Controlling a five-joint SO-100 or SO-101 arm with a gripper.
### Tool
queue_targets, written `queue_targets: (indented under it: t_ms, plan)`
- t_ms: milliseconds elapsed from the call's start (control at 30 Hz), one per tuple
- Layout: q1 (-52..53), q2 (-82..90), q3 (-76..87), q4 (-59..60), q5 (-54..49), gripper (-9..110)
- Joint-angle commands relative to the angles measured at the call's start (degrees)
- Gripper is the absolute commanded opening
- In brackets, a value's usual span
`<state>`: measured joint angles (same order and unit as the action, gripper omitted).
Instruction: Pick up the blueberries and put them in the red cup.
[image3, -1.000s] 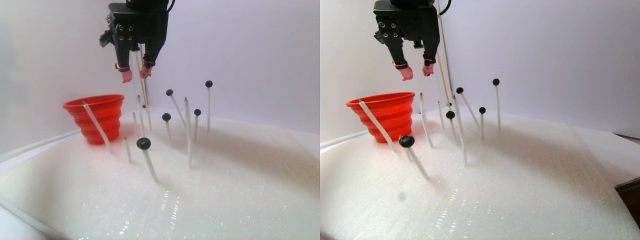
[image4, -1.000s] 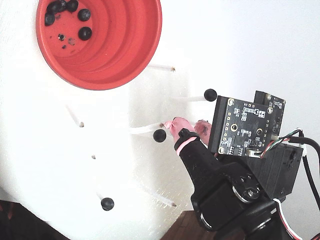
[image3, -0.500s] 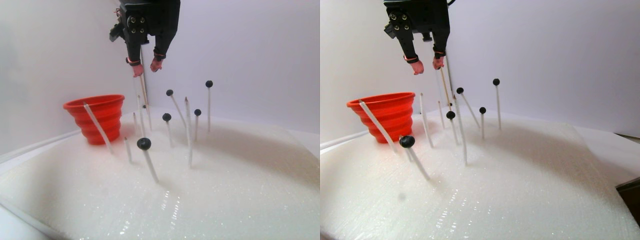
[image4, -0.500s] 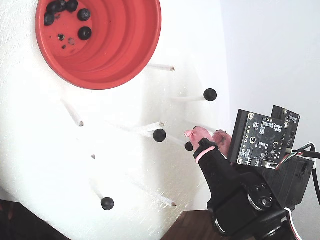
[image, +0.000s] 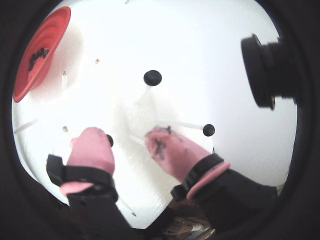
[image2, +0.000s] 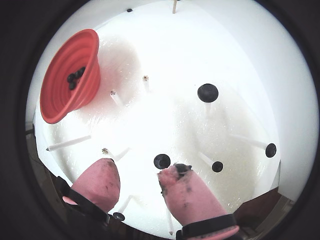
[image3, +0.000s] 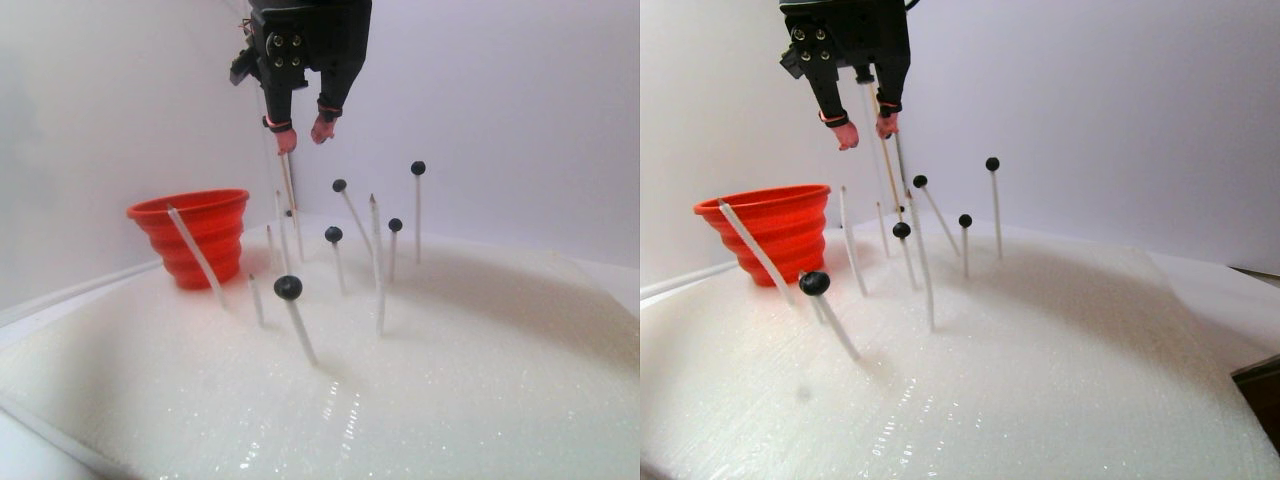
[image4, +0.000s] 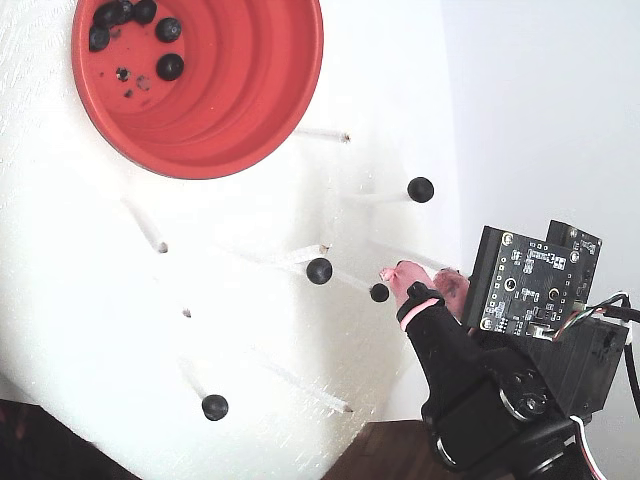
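One blueberry (image: 109, 140) sits half hidden behind the end effector (image: 127, 142) (seemingly empty).

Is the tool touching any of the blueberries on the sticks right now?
Apart. In the stereo pair view the tool hangs open above every stick, with bare wall showing between its pink fingertips and the nearest blueberry.

Bright light is washing out the white foam pad (image3: 450, 380); both wrist views are showing fisheye vignetting, with near pink fingertips (image2: 192, 197) blurring.
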<state>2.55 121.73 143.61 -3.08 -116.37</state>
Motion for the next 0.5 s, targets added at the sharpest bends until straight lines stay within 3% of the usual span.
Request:
queue_targets:
  t_ms: [0,467]
  plan:
    - [1.0,1.2,-3.9,-1.5,-0.4,15]
    - [3.7,-7.6,-7.6,-7.4,-1.0,17]
